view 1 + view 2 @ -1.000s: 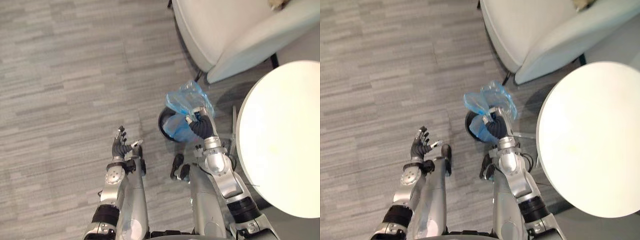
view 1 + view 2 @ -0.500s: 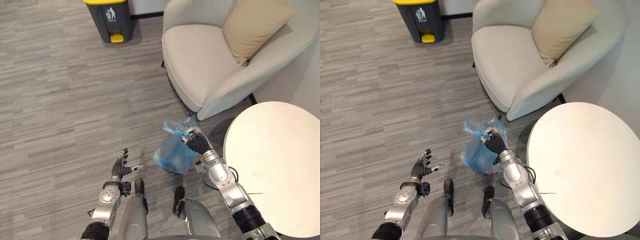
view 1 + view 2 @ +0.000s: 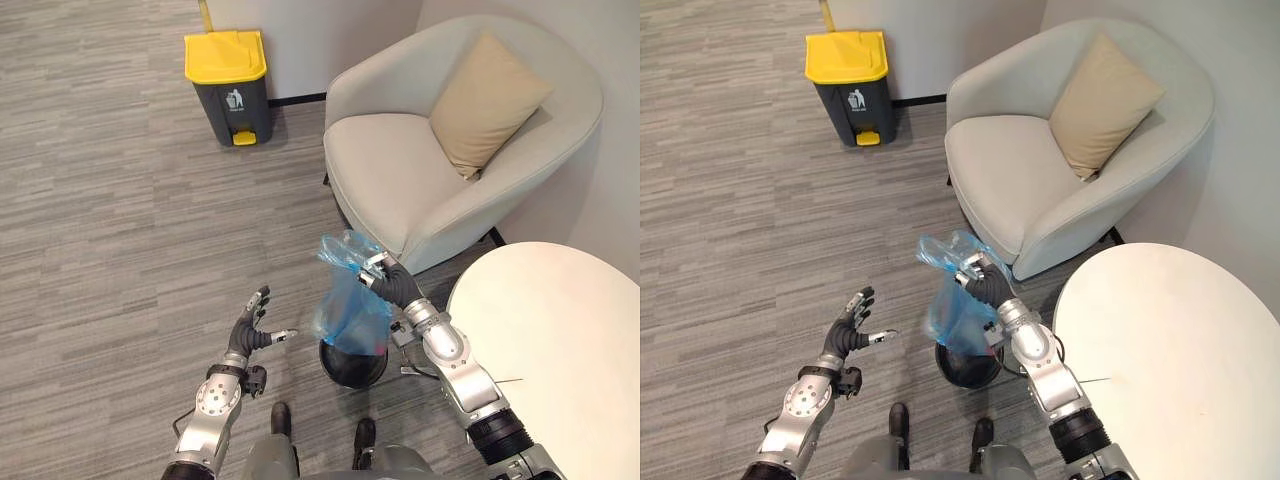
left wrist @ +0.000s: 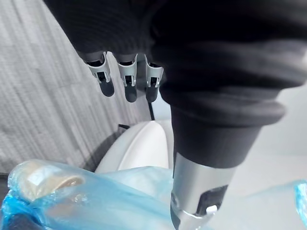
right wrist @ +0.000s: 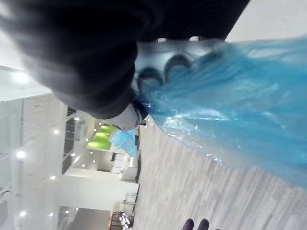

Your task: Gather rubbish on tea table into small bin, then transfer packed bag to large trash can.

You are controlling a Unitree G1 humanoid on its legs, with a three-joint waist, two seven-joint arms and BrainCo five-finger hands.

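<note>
My right hand (image 3: 392,284) is shut on the gathered top of a translucent blue rubbish bag (image 3: 349,305), which hangs lifted above a small black bin (image 3: 352,364) on the floor. The bag's bottom sits at the bin's mouth. The same bag (image 5: 230,105) runs out from under my curled fingers in the right wrist view. My left hand (image 3: 251,332) is open, fingers spread, held over the carpet left of the bin and apart from the bag. A large grey trash can with a yellow lid (image 3: 229,72) stands far off against the wall.
A pale armchair (image 3: 440,160) with a tan cushion (image 3: 488,100) stands just behind the bin. The round white tea table (image 3: 550,350) is at the right. Grey carpet stretches between me and the trash can.
The view has swung upward, bringing the armchair and the yellow-lidded trash can in. My right hand has raised the blue bag out of the small bin. The left hand stays open.
</note>
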